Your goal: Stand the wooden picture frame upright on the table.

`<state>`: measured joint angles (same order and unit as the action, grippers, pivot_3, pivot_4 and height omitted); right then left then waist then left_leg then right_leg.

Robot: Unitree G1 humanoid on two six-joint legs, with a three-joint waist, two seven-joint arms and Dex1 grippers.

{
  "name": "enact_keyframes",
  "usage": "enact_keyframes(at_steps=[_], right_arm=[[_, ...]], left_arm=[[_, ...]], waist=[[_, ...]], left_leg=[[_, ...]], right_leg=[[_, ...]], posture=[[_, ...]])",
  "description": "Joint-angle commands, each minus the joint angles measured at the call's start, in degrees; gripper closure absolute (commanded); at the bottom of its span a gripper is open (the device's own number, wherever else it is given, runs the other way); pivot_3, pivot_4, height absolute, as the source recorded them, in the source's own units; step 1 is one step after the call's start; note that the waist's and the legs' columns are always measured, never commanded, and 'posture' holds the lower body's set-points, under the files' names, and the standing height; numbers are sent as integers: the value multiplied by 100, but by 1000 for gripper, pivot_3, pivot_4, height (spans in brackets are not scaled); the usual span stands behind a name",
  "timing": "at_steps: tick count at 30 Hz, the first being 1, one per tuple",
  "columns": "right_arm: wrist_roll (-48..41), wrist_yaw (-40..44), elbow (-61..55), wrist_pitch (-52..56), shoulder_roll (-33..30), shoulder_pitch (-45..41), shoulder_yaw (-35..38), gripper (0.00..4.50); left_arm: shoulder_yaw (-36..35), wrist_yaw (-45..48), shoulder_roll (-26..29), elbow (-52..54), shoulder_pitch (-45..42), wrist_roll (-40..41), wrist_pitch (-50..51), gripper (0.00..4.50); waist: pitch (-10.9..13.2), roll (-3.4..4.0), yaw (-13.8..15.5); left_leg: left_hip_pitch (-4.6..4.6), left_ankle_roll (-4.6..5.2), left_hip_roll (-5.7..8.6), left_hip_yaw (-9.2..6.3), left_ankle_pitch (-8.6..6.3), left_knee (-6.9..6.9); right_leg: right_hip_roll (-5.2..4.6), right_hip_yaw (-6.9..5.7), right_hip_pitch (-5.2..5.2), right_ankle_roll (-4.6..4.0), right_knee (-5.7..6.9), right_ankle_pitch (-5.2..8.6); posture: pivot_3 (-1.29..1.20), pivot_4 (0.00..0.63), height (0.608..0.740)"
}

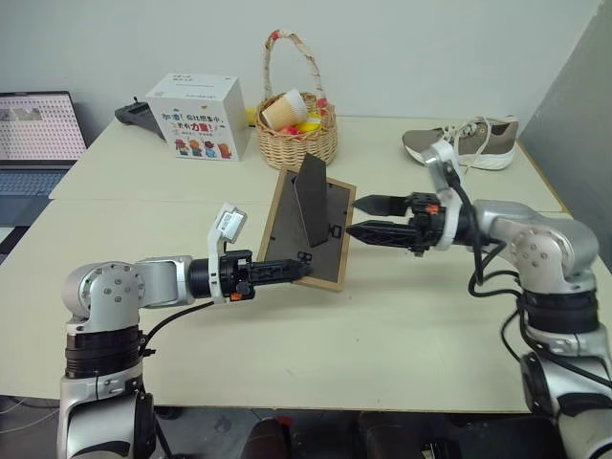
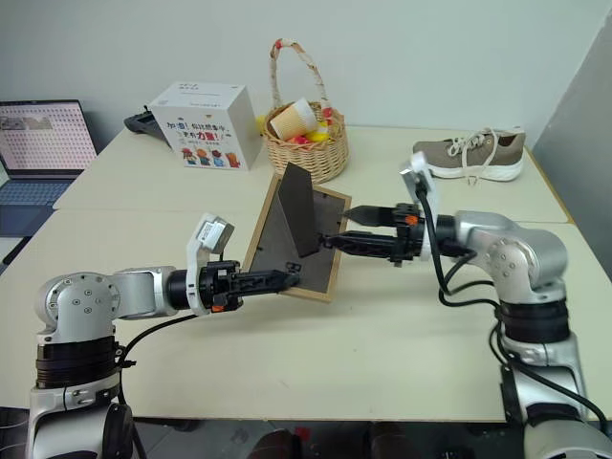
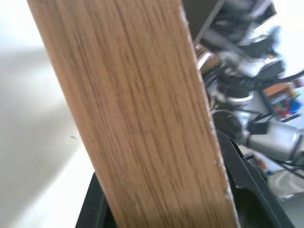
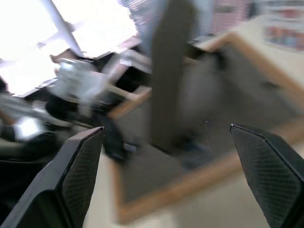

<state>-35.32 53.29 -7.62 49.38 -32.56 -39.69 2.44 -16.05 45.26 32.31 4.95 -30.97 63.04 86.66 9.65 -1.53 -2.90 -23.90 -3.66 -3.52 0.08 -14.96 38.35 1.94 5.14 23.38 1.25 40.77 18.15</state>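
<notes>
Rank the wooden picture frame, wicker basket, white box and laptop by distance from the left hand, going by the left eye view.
From the left hand:
1. Wooden picture frame: gripped at its lower edge.
2. Wicker basket: beyond the frame, mid-table at the back.
3. White box: beside the basket, to its left; close to it in rank.
4. Laptop: far left edge.

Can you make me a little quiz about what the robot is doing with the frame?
1. True or false: the frame's dark back, with its stand folded out, faces the camera.
2. Which gripper holds the frame? A) left B) right C) both
3. What sits between the white box and the shoe?

Key
1. True.
2. A: the left gripper clamps the frame's lower edge; the right gripper has open jaws beside the frame's right edge, gripping nothing.
3. A wicker basket, at the far side of the table.
</notes>
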Motion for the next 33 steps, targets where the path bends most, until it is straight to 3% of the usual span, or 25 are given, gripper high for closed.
enact_keyframes(at_steps=[1,4,7,11,14,16,19,29,31,33], right_arm=[[2751,-574,164,-4414,-610,782,-704,26],[4481,-1822,959,-7299,-684,907,-1120,26],[5796,-3075,1650,-9010,-516,604,-1427,26],[7110,-4543,2574,-9968,-13,-115,-1800,26],[7631,-5128,2955,-10350,150,-427,-1975,26],[7723,-5336,3145,-10589,191,-557,-2031,26],[7668,-5426,3402,-10890,155,-707,-2087,448],[7994,-5805,3622,-11289,17,-862,-2109,3030],[7884,-5737,3659,-11335,10,-905,-2093,3099],[7593,-5591,3752,-11395,6,-937,-2076,3116]], left_arm=[[-440,-225,5,-53,-139,566,439,3102],[-472,-586,16,-304,-233,1108,584,3102],[-461,-1113,0,-517,-266,1842,584,3102],[-213,-1907,13,-427,-20,2844,476,3102],[82,-2464,164,-326,204,3620,101,3102],[286,-2800,312,-238,329,4102,-190,3102],[538,-3205,588,-129,523,4658,-599,3102],[1005,-3244,1023,159,770,4996,-1237,3102],[1024,-3258,1095,273,833,4956,-1316,3102],[1035,-3425,1114,354,872,4775,-1494,2407]], waist=[[4,-7,4],[13,-13,-7],[18,-18,-77],[19,-20,-93],[19,-20,-70],[21,-26,-28],[22,-29,22],[22,-29,38],[23,-29,38],[23,-29,35]], left_leg=[[-1,0,0,2,0,-1],[2,-1,3,8,1,-2],[11,-4,0,17,2,-3],[18,-37,-7,8,21,-7],[21,-42,-7,7,24,-7],[20,-42,-11,4,24,-7],[20,-42,-12,0,24,-5],[21,-39,4,1,24,4],[21,-39,6,1,24,5],[21,-39,6,0,24,6]], right_leg=[[0,0,0,1,-2,1],[-1,2,2,4,-1,2],[-1,14,5,3,10,2],[-9,25,6,1,22,0],[-13,25,5,0,23,0],[-21,23,5,-1,23,0],[-39,19,2,-1,22,-1],[-57,13,-9,0,20,0],[-55,13,-9,0,21,0],[-52,12,-9,0,21,0]], posture=[[0,150,740],[0,150,740],[0,150,740],[0,150,740],[0,150,740],[0,150,740],[0,150,740],[0,150,740],[0,150,740],[0,150,740]])
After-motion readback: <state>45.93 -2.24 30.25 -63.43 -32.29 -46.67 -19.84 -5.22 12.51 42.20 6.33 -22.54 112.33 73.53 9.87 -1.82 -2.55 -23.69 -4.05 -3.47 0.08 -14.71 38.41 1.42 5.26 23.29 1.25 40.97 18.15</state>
